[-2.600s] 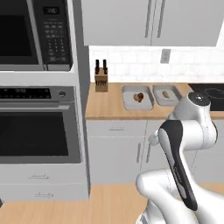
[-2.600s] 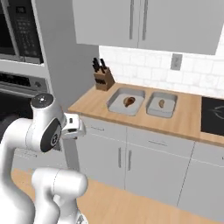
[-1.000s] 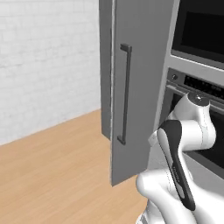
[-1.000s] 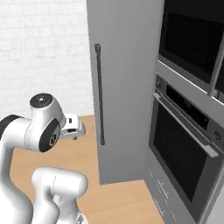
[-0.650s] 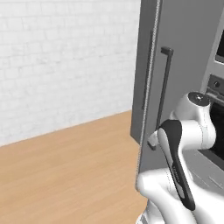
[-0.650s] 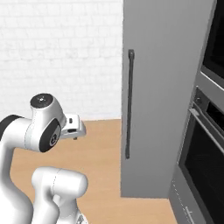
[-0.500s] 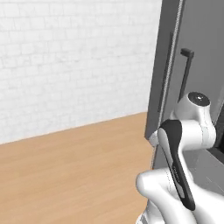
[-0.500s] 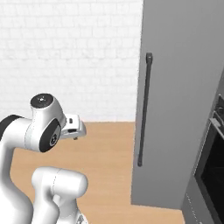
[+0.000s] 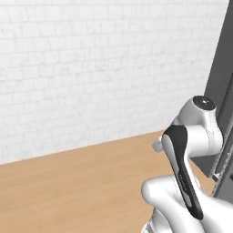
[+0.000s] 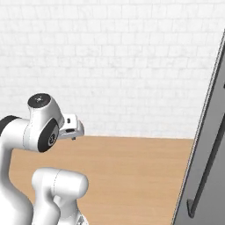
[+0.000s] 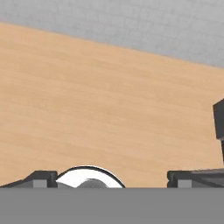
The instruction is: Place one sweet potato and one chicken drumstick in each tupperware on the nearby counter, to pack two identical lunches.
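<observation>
While the base faces a white brick wall (image 9: 91,68) across bare wooden floor (image 10: 132,176), none of the task's things lie before the cameras, so where the sweet potatoes, drumsticks and tupperware sit, and how they look, cannot be told from this moment.

Pincer (image 11: 109,177): in the hand view the two dark tips stand at opposite ends of the bottom edge, spread wide, nothing between them. It holds nothing and looks down at plain floor.

Tall grey door panel (image 10: 206,145) with a dark vertical handle (image 10: 206,176) stands at the right edge of the right base view; the same grey body (image 9: 223,91) is just behind the arm's elbow in the left base view.

Risks, as judgement:
- Arm is folded close beside that grey panel; any swing or turn of the base could clip elbow or wrist on the panel or its handle.
- Task already under way, though now pincer empty, no food in sight. If the food is behind the grey door, a poor stand-off would leave the handle out of reach or the door blocked by the base.
</observation>
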Motion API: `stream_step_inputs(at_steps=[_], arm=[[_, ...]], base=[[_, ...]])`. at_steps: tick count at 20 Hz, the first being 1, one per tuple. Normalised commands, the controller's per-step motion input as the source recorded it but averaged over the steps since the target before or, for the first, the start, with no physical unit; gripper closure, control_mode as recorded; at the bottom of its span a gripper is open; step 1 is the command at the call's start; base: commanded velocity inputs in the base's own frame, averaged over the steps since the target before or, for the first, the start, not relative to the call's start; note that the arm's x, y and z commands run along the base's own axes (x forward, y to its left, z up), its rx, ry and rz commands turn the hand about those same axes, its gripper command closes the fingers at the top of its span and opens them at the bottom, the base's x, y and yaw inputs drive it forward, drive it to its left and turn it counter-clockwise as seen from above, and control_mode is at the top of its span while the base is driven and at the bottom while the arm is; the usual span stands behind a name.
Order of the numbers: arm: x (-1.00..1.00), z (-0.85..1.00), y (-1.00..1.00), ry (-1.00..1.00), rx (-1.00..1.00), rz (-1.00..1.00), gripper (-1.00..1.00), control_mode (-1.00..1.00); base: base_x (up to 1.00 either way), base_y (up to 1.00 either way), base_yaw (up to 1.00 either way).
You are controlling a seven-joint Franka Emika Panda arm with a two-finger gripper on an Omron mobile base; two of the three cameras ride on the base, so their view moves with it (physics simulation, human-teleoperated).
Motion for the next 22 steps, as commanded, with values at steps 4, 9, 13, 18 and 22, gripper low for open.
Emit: stream_step_inputs(at_steps=[4,9,13,18,22], arm=[[0.00,0.00,0.00,0.00,0.00,0.00,-1.00,1.00],[0.00,0.00,0.00,0.00,0.00,0.00,-1.00,1.00],[0.00,0.00,0.00,0.00,0.00,0.00,-1.00,1.00],[0.00,0.00,0.00,0.00,0.00,0.00,-1.00,1.00],[0.00,0.00,0.00,0.00,0.00,0.00,-1.00,1.00]], base=[[0.99,0.39,-0.47],[0.75,0.08,-0.60],[0.54,0.00,-0.63],[0.39,0.00,-0.66],[0.39,0.14,-0.65]])
